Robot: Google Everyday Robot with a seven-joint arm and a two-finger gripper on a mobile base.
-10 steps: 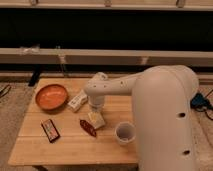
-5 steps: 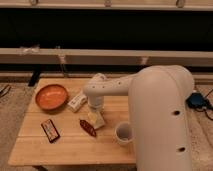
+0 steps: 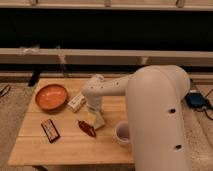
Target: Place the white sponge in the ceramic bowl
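Note:
The white sponge [image 3: 98, 120] is a small off-white block lying on the wooden table [image 3: 65, 145], just right of the middle. My gripper [image 3: 93, 112] points down right over it, at its upper left edge; the arm hides whether they touch. The ceramic bowl [image 3: 51, 96] is shallow, orange and glossy. It stands at the table's far left, well apart from the sponge and the gripper.
A white labelled bottle [image 3: 76, 102] lies between the bowl and the gripper. A red-brown packet [image 3: 86, 128] lies just left of the sponge. A dark flat packet [image 3: 50, 130] lies at the front left. A white cup [image 3: 122, 133] stands at the front right, beside the robot's body.
The gripper has dropped slightly toward the sponge. The red-brown packet has shifted slightly left; the sponge, bowl and other items have not moved.

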